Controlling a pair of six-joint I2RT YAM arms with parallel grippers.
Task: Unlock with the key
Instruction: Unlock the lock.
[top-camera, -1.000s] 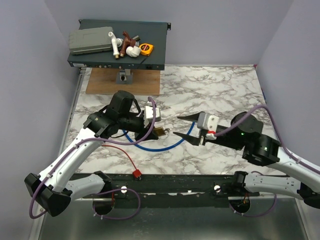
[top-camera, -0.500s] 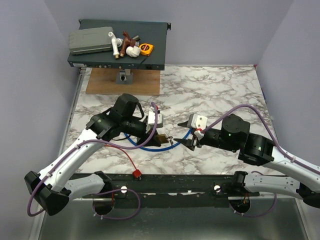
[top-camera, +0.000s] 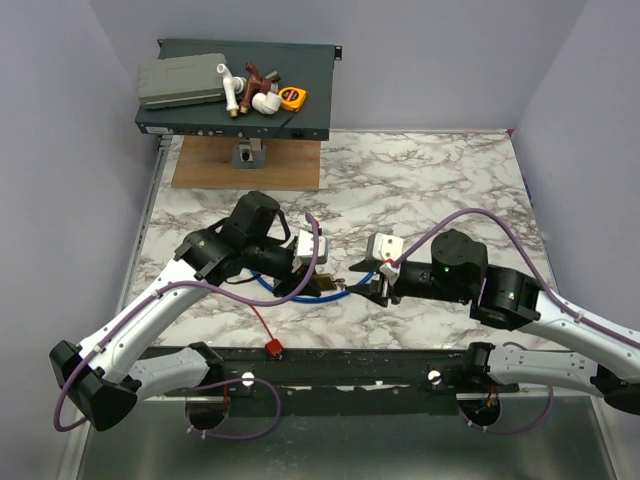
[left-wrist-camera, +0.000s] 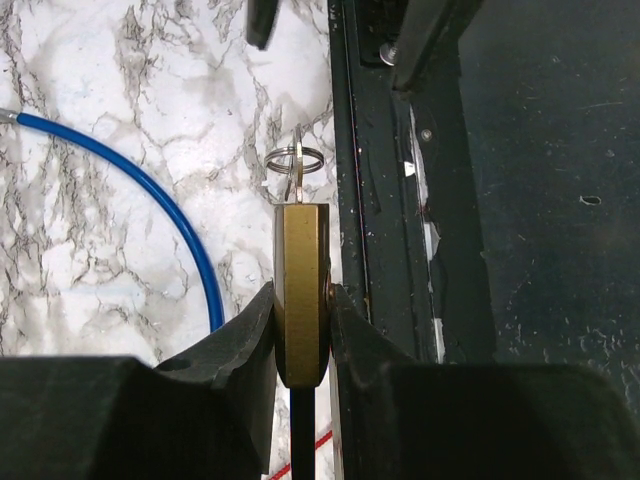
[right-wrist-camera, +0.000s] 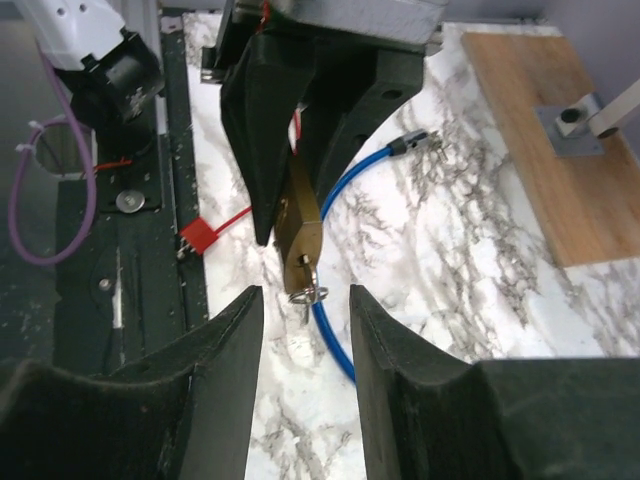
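Observation:
My left gripper (top-camera: 316, 283) (left-wrist-camera: 302, 294) is shut on a brass padlock (left-wrist-camera: 300, 245) (right-wrist-camera: 301, 232) and holds it above the marble table, keyhole end pointing at the right arm. A small silver key with a split ring (left-wrist-camera: 295, 162) (right-wrist-camera: 309, 291) sticks out of that end. My right gripper (top-camera: 368, 279) (right-wrist-camera: 305, 297) is open, its fingertips on either side of the key ring without touching it. A red tag (top-camera: 270, 347) (right-wrist-camera: 193, 238) on a thin red cord lies near the table's front edge. Where the cord ends is hidden.
A blue cable (top-camera: 297, 297) (left-wrist-camera: 150, 190) curves on the table under the padlock. A black rail (top-camera: 330, 365) runs along the near edge. At the back stand a wooden board (top-camera: 200, 165) and a dark rack box (top-camera: 310, 100) carrying assorted parts.
My right gripper has moved down to the padlock and its jaws have narrowed around the key ring. The left gripper shifted slightly toward the table's front edge with the padlock.

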